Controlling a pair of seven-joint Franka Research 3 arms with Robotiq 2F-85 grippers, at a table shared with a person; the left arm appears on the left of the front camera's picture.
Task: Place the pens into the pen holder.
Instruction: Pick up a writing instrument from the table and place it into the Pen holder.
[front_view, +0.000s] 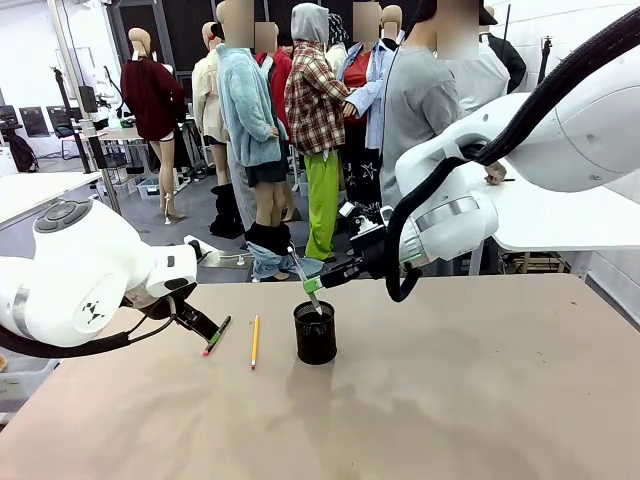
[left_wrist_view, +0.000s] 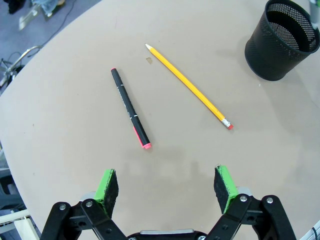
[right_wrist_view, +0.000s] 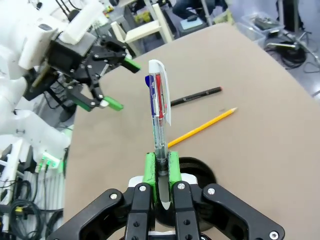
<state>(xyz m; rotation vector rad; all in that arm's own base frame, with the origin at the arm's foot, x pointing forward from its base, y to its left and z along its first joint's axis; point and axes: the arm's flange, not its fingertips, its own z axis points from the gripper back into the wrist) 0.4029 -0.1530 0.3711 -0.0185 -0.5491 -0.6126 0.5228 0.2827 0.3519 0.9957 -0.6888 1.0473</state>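
The black mesh pen holder (front_view: 315, 332) stands mid-table. My right gripper (front_view: 318, 283) hovers just above its rim, shut on a silvery-white pen (front_view: 303, 272) that tilts up to the left; in the right wrist view this pen (right_wrist_view: 160, 105) rises from between the green pads (right_wrist_view: 149, 167) over the pen holder (right_wrist_view: 200, 172). A black pen with a red tip (left_wrist_view: 129, 107) and a yellow pencil (left_wrist_view: 189, 86) lie flat on the table left of the pen holder (left_wrist_view: 282, 40). My left gripper (left_wrist_view: 166, 184) stands open above them, close to the black pen (front_view: 216, 336).
The brown table (front_view: 470, 400) has free room to the right and in front. Its far edge runs behind the holder. People stand beyond it. A white table (front_view: 560, 225) sits at the back right.
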